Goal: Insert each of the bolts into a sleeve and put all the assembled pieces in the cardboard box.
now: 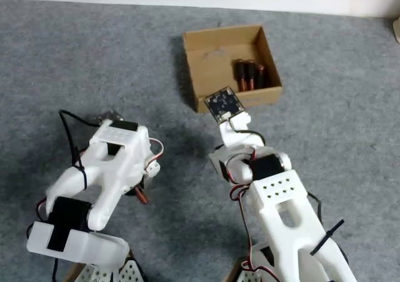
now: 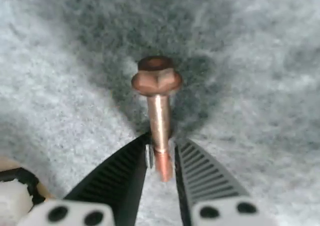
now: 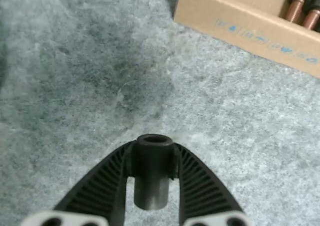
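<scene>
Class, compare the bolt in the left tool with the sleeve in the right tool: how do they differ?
The bolt is copper-coloured, the sleeve black. The bolt has a slim shank and wide hex head; the sleeve is a plain stubby tube, open-ended. The left tool pinches the bolt's tip; the right tool clamps the sleeve's side. Both are held over grey carpet.

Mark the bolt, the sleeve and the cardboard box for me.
bolt (image 2: 159,113), left wrist view, mid shank.
sleeve (image 3: 152,173), right wrist view, side wall.
cardboard box (image 1: 215,60), high view, bare floor.
</scene>
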